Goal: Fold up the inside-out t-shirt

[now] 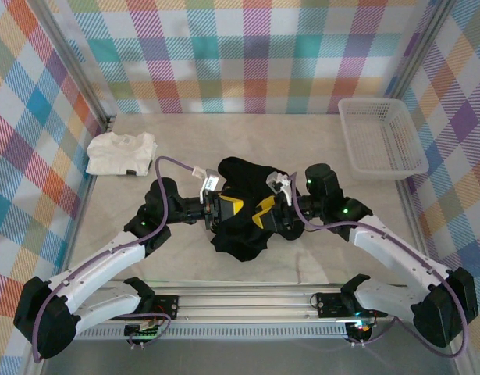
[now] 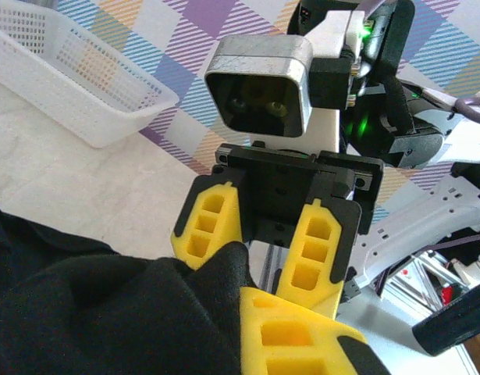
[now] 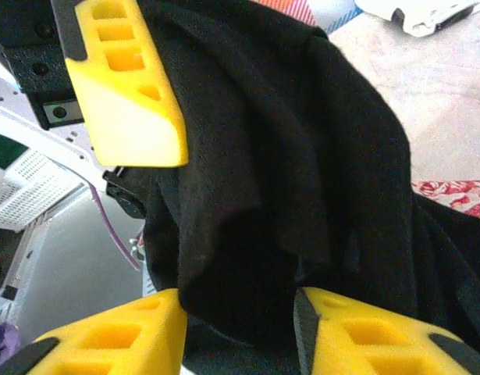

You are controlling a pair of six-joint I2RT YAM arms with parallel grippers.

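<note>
At mid-table, between the two arms: inside-out t-shirt, bunched into a dark clump, upper part raised at gripper height, lower folds seemingly resting on the table toward the near side. Left gripper clamped fully shut on a gather of the black cloth, presumably as an anchor, to let the garment hang free for the other arm. Right gripper facing it nose to nose, just beside, fingers standing partly apart with a fold of cloth draped down between them; no firm pinch to be made out there, so probably hunting for an edge or hem rather than bearing weight. Reads as a two-handed sorting-out: one side fixed, the other seeking a corner to spread the shirt flat. Looks early in the job, with nothing laid out or folded yet. Folded white t-shirt well apart at the far left and white basket at the far right, both outside the working patch, probably kept there to leave room for spreading.
</note>
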